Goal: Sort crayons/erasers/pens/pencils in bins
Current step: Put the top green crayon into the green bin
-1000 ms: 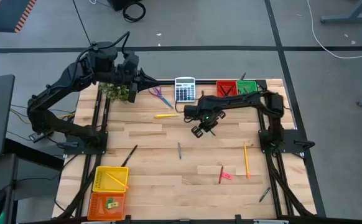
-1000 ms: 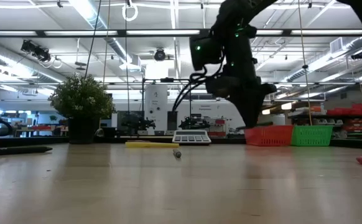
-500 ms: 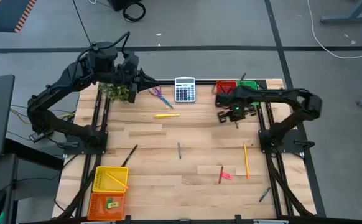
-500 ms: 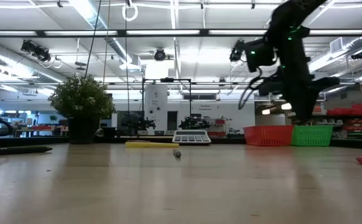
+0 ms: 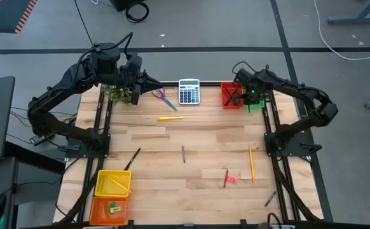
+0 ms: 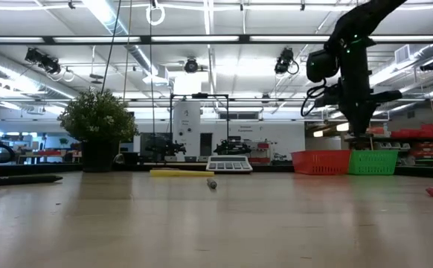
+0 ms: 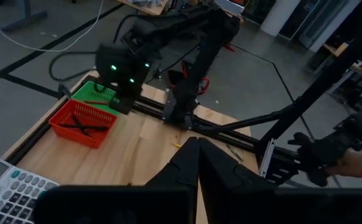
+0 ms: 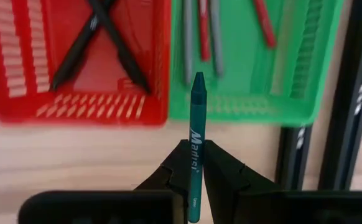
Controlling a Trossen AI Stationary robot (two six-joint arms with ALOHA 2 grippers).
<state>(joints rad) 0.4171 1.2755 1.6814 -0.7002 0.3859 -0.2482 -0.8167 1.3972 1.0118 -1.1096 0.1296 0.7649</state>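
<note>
My right gripper point(image 8: 194, 154) hovers over the far right corner point(image 5: 244, 97), shut on a dark teal crayon point(image 8: 197, 112). Below it stand the red bin point(image 8: 19, 68), with two crossed black pens point(image 8: 100, 43), and the green bin point(image 8: 305, 81), with grey and red crayons point(image 8: 203, 28). My left gripper point(image 7: 197, 148) waits shut by the plant at the far left point(image 5: 148, 81). On the table lie a yellow pen point(image 5: 170, 117), a black pen point(image 5: 132, 158), a pencil point(image 5: 251, 163), a red crayon point(image 5: 225, 178) and a pink eraser point(image 5: 232, 180). The yellow bin point(image 5: 102, 184) and orange bin point(image 5: 99, 208) sit near left. My right gripper pinches the teal crayon between its two fingers at the labelled lower half point(image 8: 194, 144), and the crayon lies across the fingers. Its pointed tip point(image 8: 198, 78) sticks out to the side, pointing toward the far edge. It is lifted clear, over the wall between the red and green bins.
A grey calculator point(image 5: 189, 91) and purple scissors point(image 5: 164, 98) lie at the far edge, beside a potted plant point(image 5: 120, 93). A short grey stick point(image 5: 183, 153) rests mid-table and a dark pen point(image 5: 271, 198) near the right rail. A person's hand point(image 7: 355, 163) shows beyond the table.
My right gripper has swung from the table's middle toward the far right corner, carrying the crayon, and now hangs over the red and green bins. Nothing on the table has shifted.
</note>
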